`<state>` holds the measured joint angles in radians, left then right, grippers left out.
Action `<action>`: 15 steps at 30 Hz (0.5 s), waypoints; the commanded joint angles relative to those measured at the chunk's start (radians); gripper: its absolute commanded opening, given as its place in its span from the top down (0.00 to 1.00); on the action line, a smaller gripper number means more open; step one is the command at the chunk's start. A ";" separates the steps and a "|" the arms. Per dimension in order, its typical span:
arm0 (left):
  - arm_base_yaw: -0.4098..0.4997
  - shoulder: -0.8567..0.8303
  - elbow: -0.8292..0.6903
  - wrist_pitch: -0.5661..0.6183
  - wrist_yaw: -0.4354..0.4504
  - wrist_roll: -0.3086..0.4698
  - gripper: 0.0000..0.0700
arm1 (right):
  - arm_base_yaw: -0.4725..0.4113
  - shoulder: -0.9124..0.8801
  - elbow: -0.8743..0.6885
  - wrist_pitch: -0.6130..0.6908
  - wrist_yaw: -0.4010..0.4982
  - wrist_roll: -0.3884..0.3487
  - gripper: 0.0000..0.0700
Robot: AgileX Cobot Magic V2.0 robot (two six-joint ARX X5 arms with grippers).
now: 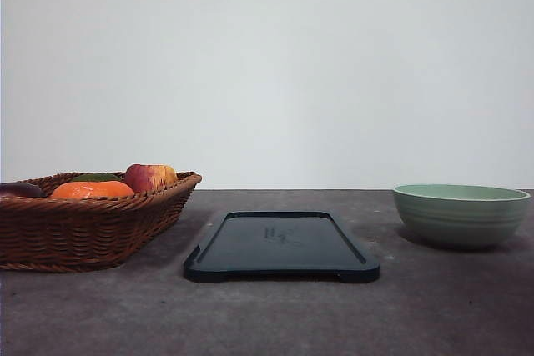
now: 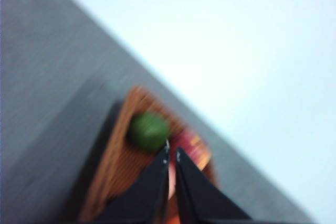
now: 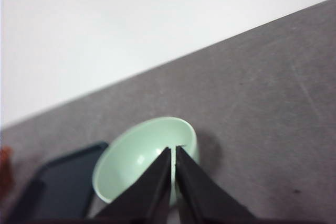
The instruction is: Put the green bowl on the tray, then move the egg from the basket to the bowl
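1. While the pale sage-green ridged bowl (image 1: 460,214) sits empty on the grey table (image 1: 434,306), well to the right of the flat dark blue-black rectangular tray (image 1: 281,246), nothing of the task looks done yet.
2. Seen in the right wrist view, the right claw (image 3: 172,149) is held back short of the bowl with its two black fingers almost touching — closed and holding nothing.
3. Short of the shallow brown woven wicker basket (image 1: 83,223) the left claw (image 2: 172,153) is likewise pinched together and empty; that view is blurred.
4. I judge the bowl stiff, light and smooth, so a pinch across the rim wall — one finger inside, one outside — should serve; the claw must open first.
5. Among a red-and-yellow apple (image 1: 150,177), a flat orange fruit (image 1: 92,190) and a round green fruit (image 2: 148,131), I cannot pick out the egg for certain; it will likely be fragile and slippery, wanting a gentle grip across its short axis.
6. Bare table lies between bowl and tray, so the path is open; the tray's low raised rim needs clearing by a lift.
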<state>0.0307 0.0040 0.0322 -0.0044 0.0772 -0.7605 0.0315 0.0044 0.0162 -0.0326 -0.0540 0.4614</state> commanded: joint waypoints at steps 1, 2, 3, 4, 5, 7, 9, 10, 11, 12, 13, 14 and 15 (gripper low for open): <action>0.003 0.000 -0.016 0.063 0.000 -0.013 0.99 | -0.001 -0.001 -0.003 0.042 -0.006 0.072 1.00; 0.003 0.000 -0.016 0.097 0.000 0.027 0.99 | -0.001 -0.001 -0.003 0.062 -0.006 0.066 1.00; 0.003 0.000 -0.016 0.137 0.000 0.088 0.99 | -0.001 -0.001 -0.003 0.092 -0.007 0.050 1.00; 0.003 0.000 -0.016 0.172 0.000 0.151 0.99 | -0.001 -0.001 -0.003 0.118 -0.010 0.028 1.00; 0.003 0.000 -0.016 0.207 0.000 0.215 0.99 | -0.001 -0.001 -0.001 0.144 -0.015 0.002 1.00; 0.003 0.000 -0.012 0.271 0.000 0.339 0.99 | -0.001 -0.001 0.001 0.204 -0.031 -0.058 1.00; 0.003 0.001 0.000 0.296 -0.008 0.407 0.99 | -0.001 0.000 0.017 0.225 -0.029 -0.106 1.00; 0.003 0.002 0.008 0.296 -0.014 0.424 0.99 | -0.001 0.000 0.029 0.223 -0.024 -0.126 1.00; 0.003 0.002 0.016 0.296 -0.022 0.437 0.99 | -0.001 0.001 0.042 0.218 -0.023 -0.146 1.00; 0.003 0.005 0.025 0.295 -0.033 0.445 0.99 | -0.001 0.005 0.059 0.216 -0.022 -0.167 1.00; 0.003 0.008 0.033 0.295 -0.039 0.447 0.99 | -0.001 0.013 0.073 0.213 -0.022 -0.181 1.00; 0.003 0.013 0.044 0.289 -0.048 0.446 0.99 | -0.001 0.022 0.090 0.205 -0.021 -0.191 1.00; 0.003 0.024 0.058 0.277 -0.055 0.445 0.99 | -0.001 0.037 0.109 0.191 -0.022 -0.196 1.00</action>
<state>0.0307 0.0209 0.0648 0.2660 0.0284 -0.3534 0.0315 0.0324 0.1084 0.1588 -0.0776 0.3087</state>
